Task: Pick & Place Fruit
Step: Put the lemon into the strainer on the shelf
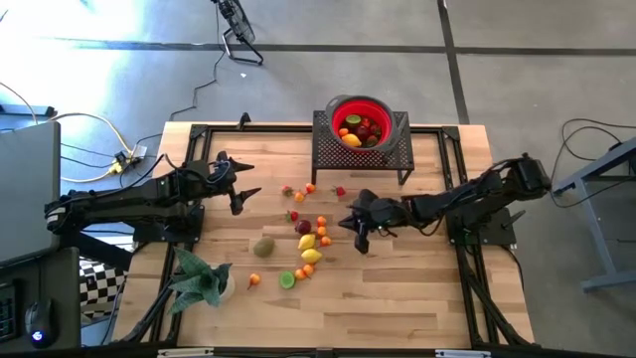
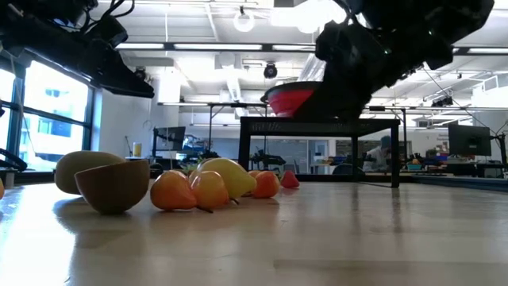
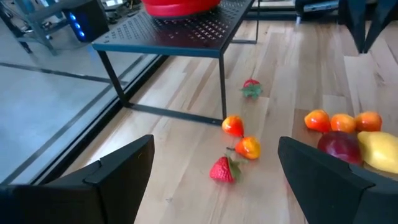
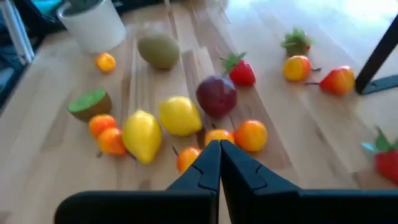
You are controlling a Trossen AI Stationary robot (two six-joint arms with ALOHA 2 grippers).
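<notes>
Two dark robot arms reach over a pale wooden table (image 1: 397, 298) seen from above. At far left, the left arm stretches inward, and the left gripper (image 1: 241, 189) hovers above bare wood with its fingers (image 3: 118, 168) spread wide apart, holding nothing. Near the front left edge sits a green leafy plant (image 1: 199, 278) in a white pot.

Moving toward the middle, the fruit (image 1: 308, 239) lies scattered loosely on the table. A brown kiwi (image 1: 263, 246) rests near the plant, with a small orange (image 1: 254, 280) and a halved kiwi (image 1: 287, 279) closer to the front edge. Two yellow lemons (image 1: 309, 249) lie together in the centre, just beside a dark-red plum (image 1: 303, 228) and several tiny oranges. Farther back, a strawberry (image 3: 222, 169) and two orange-red fruits sit near the leg of a black mesh stand (image 1: 363, 151). On that stand rests a red bowl (image 1: 361, 121) already containing several pieces of fruit.

To the right of the pile, the right gripper (image 1: 359, 237) hangs just beside the fruit, its fingers pressed tightly together and empty, their tips pointing toward the oranges and lemons. The right arm extends back to the table's right side.
</notes>
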